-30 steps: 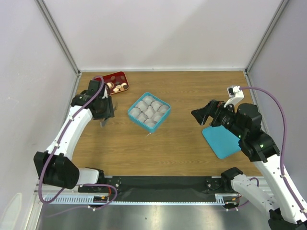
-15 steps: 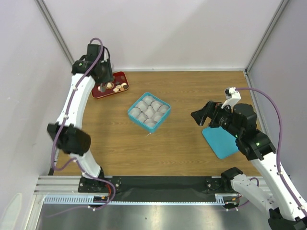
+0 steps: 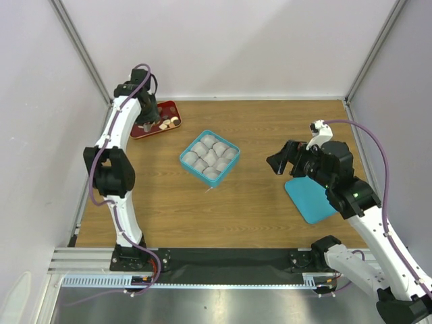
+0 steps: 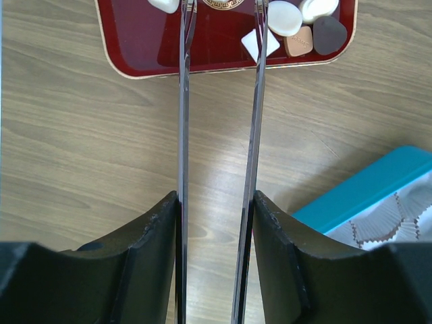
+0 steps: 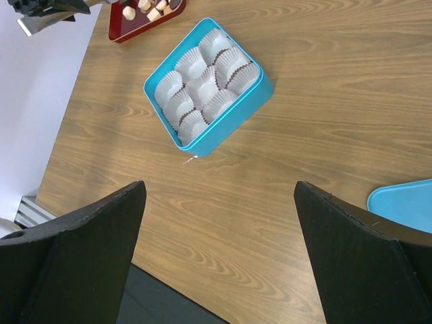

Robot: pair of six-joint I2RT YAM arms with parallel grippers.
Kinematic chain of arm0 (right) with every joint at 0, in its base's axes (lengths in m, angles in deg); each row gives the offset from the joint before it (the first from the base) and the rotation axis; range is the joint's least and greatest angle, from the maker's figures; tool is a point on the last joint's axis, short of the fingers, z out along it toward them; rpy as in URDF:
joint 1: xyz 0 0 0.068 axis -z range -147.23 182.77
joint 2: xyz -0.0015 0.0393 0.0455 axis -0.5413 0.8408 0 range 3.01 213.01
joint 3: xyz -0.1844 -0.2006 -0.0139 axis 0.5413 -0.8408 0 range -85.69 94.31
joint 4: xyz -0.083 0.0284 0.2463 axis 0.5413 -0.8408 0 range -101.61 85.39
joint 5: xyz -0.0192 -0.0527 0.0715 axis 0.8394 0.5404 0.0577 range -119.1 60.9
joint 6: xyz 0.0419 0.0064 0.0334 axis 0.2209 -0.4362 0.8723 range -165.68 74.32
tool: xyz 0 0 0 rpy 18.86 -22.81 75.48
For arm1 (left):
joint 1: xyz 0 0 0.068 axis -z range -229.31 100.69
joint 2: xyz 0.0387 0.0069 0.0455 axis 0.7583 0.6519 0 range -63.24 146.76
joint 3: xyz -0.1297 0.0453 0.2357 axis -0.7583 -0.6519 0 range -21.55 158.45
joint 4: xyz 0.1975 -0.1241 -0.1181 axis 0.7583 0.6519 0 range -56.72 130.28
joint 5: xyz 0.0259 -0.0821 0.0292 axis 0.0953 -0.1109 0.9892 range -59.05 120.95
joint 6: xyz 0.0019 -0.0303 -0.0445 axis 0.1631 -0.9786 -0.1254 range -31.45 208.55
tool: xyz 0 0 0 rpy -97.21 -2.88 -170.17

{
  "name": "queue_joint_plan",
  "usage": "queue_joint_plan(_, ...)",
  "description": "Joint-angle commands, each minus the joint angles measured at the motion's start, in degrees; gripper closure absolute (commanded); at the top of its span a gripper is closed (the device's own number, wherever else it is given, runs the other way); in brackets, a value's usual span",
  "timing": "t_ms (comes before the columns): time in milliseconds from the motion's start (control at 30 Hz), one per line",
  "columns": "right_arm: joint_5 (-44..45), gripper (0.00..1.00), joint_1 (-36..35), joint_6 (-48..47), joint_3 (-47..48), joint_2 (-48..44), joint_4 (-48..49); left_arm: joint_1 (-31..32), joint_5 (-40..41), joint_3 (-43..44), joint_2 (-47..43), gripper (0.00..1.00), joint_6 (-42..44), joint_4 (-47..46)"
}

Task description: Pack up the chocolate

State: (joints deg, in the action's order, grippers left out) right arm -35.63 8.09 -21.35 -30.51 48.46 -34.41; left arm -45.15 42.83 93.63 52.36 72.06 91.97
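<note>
The chocolate (image 4: 285, 18) lies as several small white, tan and dark pieces in the red tray (image 4: 202, 47) at the back left (image 3: 165, 106). My left gripper (image 4: 216, 202) hangs over the tray's near edge (image 3: 146, 116), shut on thin metal tongs (image 4: 183, 101). Their two blades stand apart, tips over the tray, with nothing between them. The teal box (image 3: 182, 160) of white paper cups sits mid-table; I see no piece in it (image 5: 223, 131). My right gripper (image 3: 278, 162) hovers open and empty to the right of the box (image 5: 219, 196).
The teal lid (image 3: 310, 198) lies flat at the right, beside my right arm (image 5: 405, 199). White walls close the table at the back and both sides. A corner of the box (image 4: 358, 199) shows low right in the left wrist view.
My left arm swung from just left of the box out to the back left, over the red tray, carrying the tongs. The right arm barely shifted.
</note>
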Motion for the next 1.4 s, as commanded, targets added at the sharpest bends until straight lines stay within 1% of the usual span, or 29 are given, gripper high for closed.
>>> queue_joint_plan(0,-0.16,0.00,-0.01,-1.13,1.42,0.69,3.17,0.06,1.22,3.56,1.21,0.50,-0.82,-2.09)
queue_joint_plan(367,1.51,0.00,0.43,-1.75,1.51,0.78,2.65,-0.21,1.48,3.92,4.29,0.50,0.32,-3.41)
queue_joint_plan(800,2.92,0.00,0.87,-2.45,1.86,0.78,2.38,-0.82,2.18,2.25,6.31,0.49,0.32,-4.82)
queue_joint_plan(1367,3.71,0.00,1.31,-3.24,2.48,1.39,2.29,-1.26,0.87,0.93,8.86,0.50,0.67,-6.05)
